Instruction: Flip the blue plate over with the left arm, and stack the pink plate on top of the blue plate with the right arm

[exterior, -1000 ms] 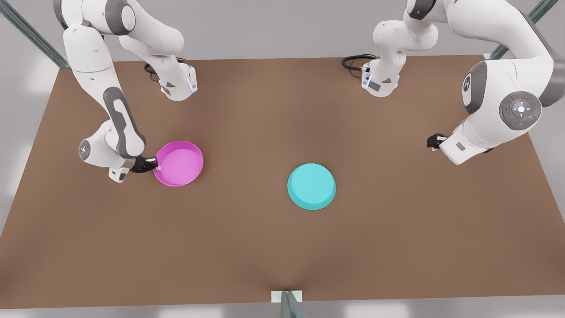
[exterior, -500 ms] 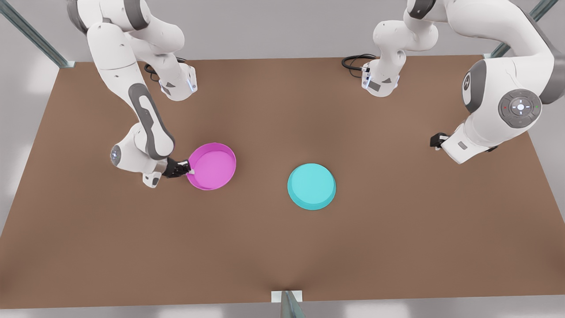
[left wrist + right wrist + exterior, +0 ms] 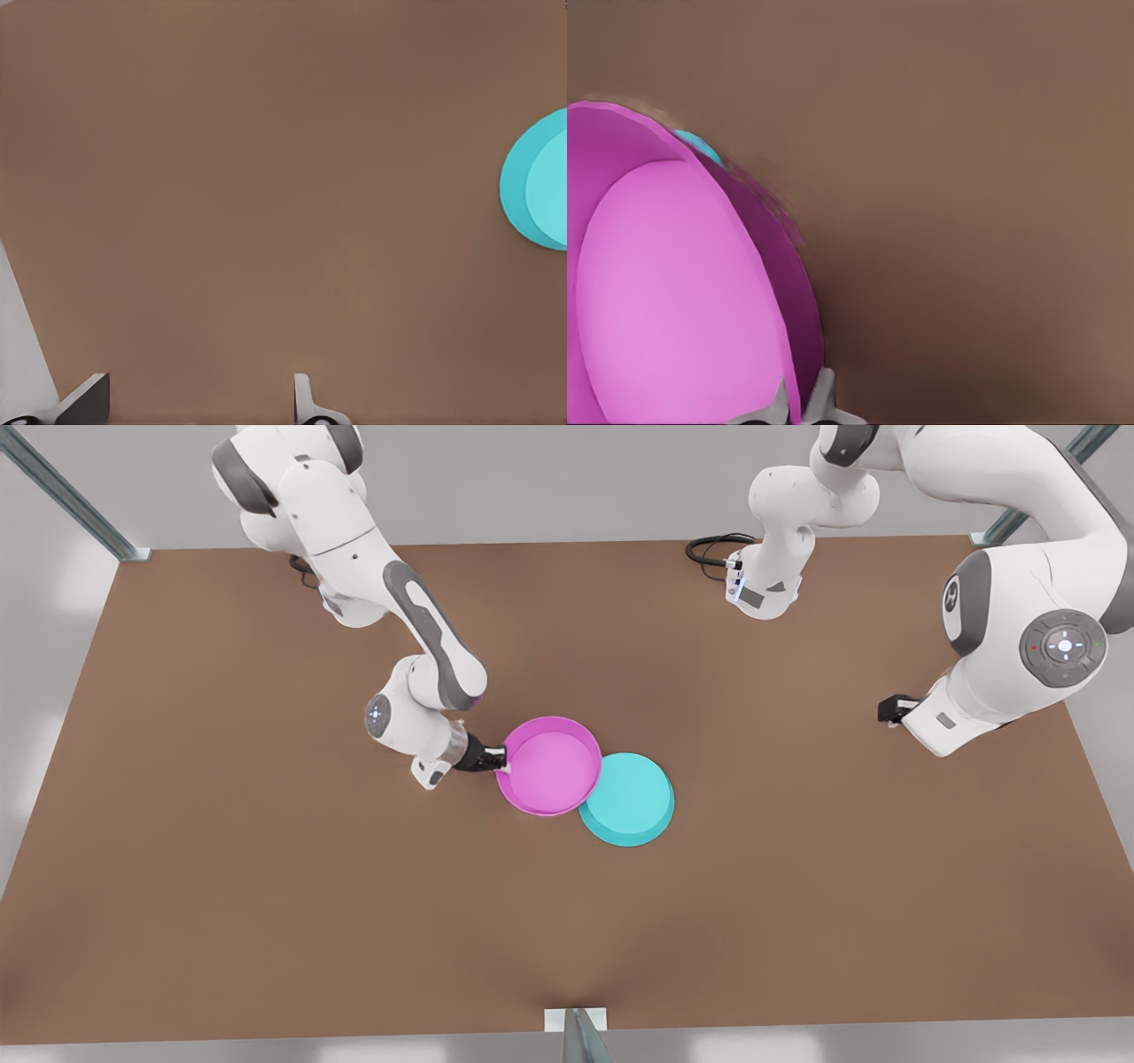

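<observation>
Clamping the pink plate [image 3: 549, 766] by its 9 o'clock rim, the right gripper [image 3: 501, 760] held it overlapping the blue plate [image 3: 631, 802] for stacking, while the left gripper [image 3: 889, 709] waited wide open over the worktop [image 3: 266, 912].

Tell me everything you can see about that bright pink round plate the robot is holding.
The round, shallow, magenta-pink plastic-looking plate has a low raised rim and a paler pink inside, facing up. The right gripper is shut on its rim at the edge toward the front view's left, one finger inside the rim and one outside. Its far edge overlaps the rim of the round cyan-turquoise plate on the brown table; whether they touch cannot be told.
</observation>
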